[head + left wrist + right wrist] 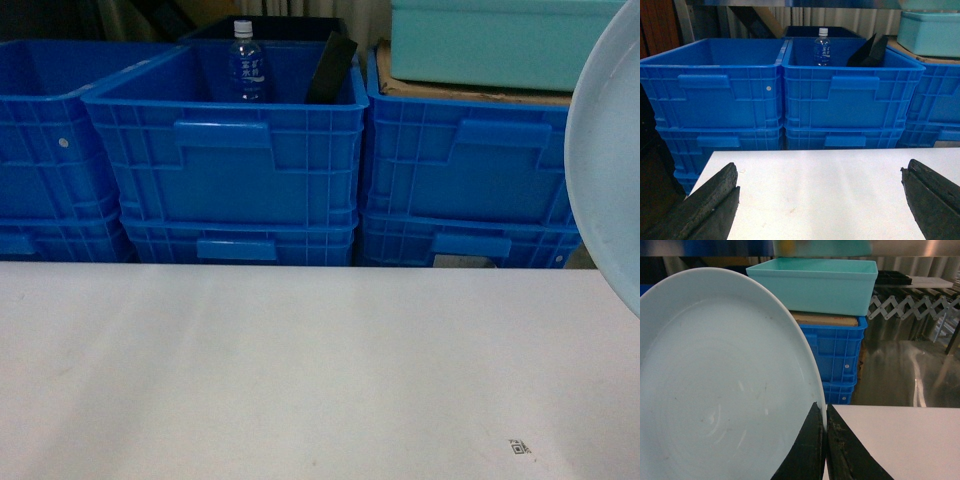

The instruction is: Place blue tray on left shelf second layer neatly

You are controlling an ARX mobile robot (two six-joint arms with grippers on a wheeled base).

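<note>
Stacked deep-blue ribbed plastic crates (235,150) fill the background behind a plain white tabletop (300,370), one holding a small clear water bottle (247,62), with a teal rectangular plastic box (490,40) at upper right. At the right edge of the head view the pale sky-blue round shallow plastic tray (720,385) stands nearly on edge — the right gripper (824,440) pinches its rim between black fingers. Low in its own wrist view, the left gripper (820,200) hangs over the table — jaws spread wide, holding nothing.
</note>
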